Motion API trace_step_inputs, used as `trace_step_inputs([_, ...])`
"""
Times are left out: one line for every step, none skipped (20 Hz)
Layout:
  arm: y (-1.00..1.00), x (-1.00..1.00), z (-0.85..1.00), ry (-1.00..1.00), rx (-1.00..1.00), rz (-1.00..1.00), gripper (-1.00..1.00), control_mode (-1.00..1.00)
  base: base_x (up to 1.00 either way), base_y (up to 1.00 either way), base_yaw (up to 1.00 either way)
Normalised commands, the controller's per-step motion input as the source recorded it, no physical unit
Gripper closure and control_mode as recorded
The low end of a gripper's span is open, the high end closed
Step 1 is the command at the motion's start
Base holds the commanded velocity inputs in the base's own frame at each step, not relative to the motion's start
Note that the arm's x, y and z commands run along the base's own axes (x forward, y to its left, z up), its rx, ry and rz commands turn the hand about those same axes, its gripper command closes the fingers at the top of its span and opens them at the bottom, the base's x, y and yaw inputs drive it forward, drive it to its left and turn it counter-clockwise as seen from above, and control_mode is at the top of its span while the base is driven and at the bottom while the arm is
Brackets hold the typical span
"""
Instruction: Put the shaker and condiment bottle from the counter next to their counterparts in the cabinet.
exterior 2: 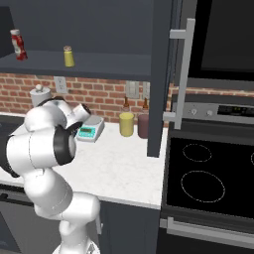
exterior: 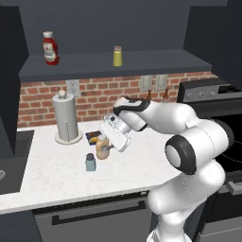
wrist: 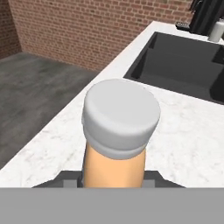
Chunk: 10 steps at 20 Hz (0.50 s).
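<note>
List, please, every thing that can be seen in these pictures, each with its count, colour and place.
condiment bottle: 1, orange, white cap, on counter between the fingers
shaker: 1, pale blue-grey, counter, in front of the bottle
ketchup bottle: 1, red, cabinet shelf, left
yellow-green shaker: 1, cabinet shelf, middle
paper towel roll: 1, grey-white, counter by brick wall
kitchen scale: 1, white, counter
jars: 2, yellow and maroon, counter by stove
sink: 1, black, counter
stove: 1, black, right
gripper: 1, white, at the orange bottle
</note>
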Motion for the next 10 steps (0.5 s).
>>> trace_step_inputs([0.19, 0.00, 0.44, -0.01, 0.03, -0.07, 1.00, -1.00, 0.00, 0.00, 0.00])
trace_step_inputs([0.16, 0.00, 0.47, -0.01, 0.05, -0.08, 1.00, -1.00, 0.00, 0.00, 0.00])
trace_step_inputs([0.18, 0.00, 0.48, 0.00, 0.06, -0.08, 1.00, -1.00, 0.00, 0.00, 0.00])
trace_step_inputs([0.17, 0.00, 0.48, 0.00, 0.07, -0.10, 1.00, -1.00, 0.00, 0.00, 0.00])
trace_step_inputs([0.19, 0.00, 0.45, 0.00, 0.06, -0.12, 1.00, -1.00, 0.00, 0.00, 0.00])
trace_step_inputs([0.24, 0.00, 0.45, 0.00, 0.05, -0.15, 1.00, -1.00, 0.00, 0.00, 0.00])
trace_step_inputs([0.26, 0.00, 0.44, 0.00, 0.05, -0.17, 1.00, -1.00, 0.00, 0.00, 0.00])
trace_step_inputs([0.24, 0.00, 0.43, 0.00, 0.07, -0.19, 1.00, -1.00, 0.00, 0.00, 0.00])
trace_step_inputs([0.23, 0.00, 0.41, 0.00, 0.07, -0.19, 1.00, -1.00, 0.00, 0.00, 0.00])
trace_step_inputs([0.22, 0.00, 0.39, 0.00, 0.08, -0.20, 1.00, -1.00, 0.00, 0.00, 0.00])
